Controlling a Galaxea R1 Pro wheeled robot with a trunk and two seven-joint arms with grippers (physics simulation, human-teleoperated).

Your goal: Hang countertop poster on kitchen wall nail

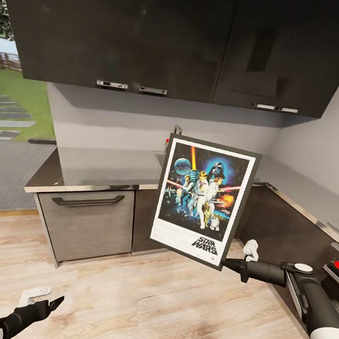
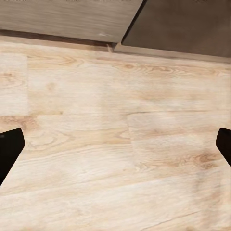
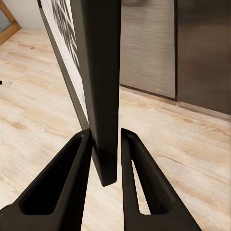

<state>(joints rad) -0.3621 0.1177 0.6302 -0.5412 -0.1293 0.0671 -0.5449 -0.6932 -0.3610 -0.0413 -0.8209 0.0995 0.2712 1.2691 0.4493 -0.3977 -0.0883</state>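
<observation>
Between right gripper [image 3: 105,159] fingers, poster [image 1: 203,200]

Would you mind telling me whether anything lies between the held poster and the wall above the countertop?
Nothing visible does. The right tool holds the poster upright over the floor; beyond it the countertop and grey wall look open. I cannot make out any nails.

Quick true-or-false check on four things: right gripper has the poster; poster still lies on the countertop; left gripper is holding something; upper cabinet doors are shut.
1. The right gripper clamps the poster by its lower corner. True.
2. The poster lies on the kitchen countertop. False: it is held upright in the air, in front of the counter.
3. The left gripper holds something. False: it is open over the wooden floor.
4. The upper cabinets are shut. True.
</observation>
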